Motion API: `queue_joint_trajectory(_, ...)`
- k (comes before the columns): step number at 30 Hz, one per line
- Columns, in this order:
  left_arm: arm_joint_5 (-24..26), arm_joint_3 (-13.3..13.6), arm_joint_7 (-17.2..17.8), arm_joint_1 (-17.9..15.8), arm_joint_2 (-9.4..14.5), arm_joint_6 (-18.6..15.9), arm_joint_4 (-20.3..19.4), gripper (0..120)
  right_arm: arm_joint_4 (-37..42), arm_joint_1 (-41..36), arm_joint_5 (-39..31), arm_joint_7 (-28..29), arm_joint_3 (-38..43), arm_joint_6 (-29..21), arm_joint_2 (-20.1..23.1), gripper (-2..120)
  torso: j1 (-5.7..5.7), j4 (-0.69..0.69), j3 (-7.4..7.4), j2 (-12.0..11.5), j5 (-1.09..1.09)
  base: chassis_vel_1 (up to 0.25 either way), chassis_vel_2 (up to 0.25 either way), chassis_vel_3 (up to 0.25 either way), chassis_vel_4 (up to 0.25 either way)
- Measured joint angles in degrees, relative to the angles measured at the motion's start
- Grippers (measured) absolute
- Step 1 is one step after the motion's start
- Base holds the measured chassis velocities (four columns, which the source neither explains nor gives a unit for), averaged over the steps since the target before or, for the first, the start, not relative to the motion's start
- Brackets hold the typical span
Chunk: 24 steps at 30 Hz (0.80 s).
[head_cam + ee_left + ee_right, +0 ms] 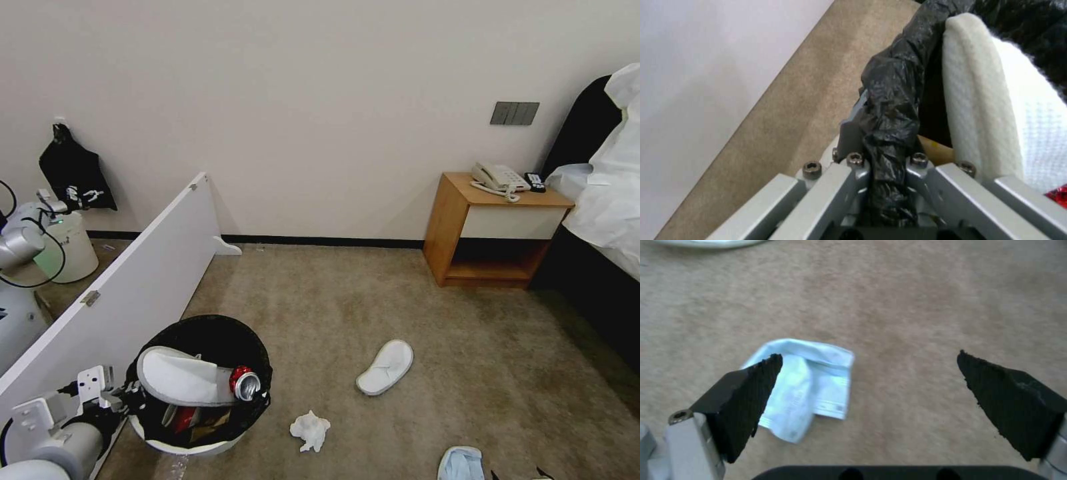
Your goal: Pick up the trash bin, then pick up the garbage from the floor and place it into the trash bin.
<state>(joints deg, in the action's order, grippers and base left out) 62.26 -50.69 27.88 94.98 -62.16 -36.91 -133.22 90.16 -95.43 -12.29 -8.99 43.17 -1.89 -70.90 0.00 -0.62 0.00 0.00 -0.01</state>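
Observation:
The trash bin [175, 445], white with a black liner, is at the lower left. My left gripper [130, 395] is shut on its lined rim [889, 110]. Inside lie a white slipper [179, 377] [987, 100], a crushed red can [245, 384], a red packet and brown paper. On the carpet lie another white slipper [385, 367], a white tissue [311, 430] and a light-blue mask [461, 464] [818, 383]. My right gripper [869, 355] hangs open just above the carpet, and the mask sits beside and partly behind one finger [746, 400].
A white panel [133, 280] runs along the bin's left side. A wooden nightstand [460, 220] with a phone stands at the back right, next to a bed [600, 200]. A second white bucket [70, 247] and a black bag [73, 175] are at the far left wall.

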Motion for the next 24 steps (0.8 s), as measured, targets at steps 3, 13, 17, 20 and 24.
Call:
queue_joint_trajectory(3,-0.34,0.05,0.07,0.39,-0.07,-0.01,-0.20,2,-0.77,0.84,-0.28,-0.59,-0.92,-0.17,0.37,100,0.00,0.01,0.00,0.00,0.00,0.000,0.000,0.000,0.000)
queue_joint_trajectory(13,-0.70,-1.12,0.83,2.55,-0.35,-0.21,-1.68,2,-6.89,6.58,-0.55,-1.71,-6.09,-0.67,1.16,100,0.00,0.01,0.00,0.00,0.02,0.000,0.000,0.000,0.000)
queue_joint_trajectory(17,-0.95,-1.71,0.85,3.33,-0.59,-0.22,-1.98,2,-8.70,8.49,-0.40,-1.70,-7.55,-1.37,1.86,100,0.00,0.00,0.00,0.00,0.01,0.000,0.000,0.000,0.000)
queue_joint_trajectory(20,-1.10,-1.87,0.85,3.50,-0.76,-0.21,-2.13,2,-9.60,9.53,-0.34,-1.68,-8.26,-1.56,2.43,100,0.00,-0.01,0.00,0.00,0.00,0.000,0.000,0.000,0.000)
queue_joint_trajectory(24,-1.68,-1.86,0.86,3.88,-1.16,-0.22,-2.33,2,-11.15,11.14,-0.43,-1.61,-9.17,-1.81,2.97,100,0.00,0.00,0.00,0.00,0.01,0.000,0.000,0.000,0.000)
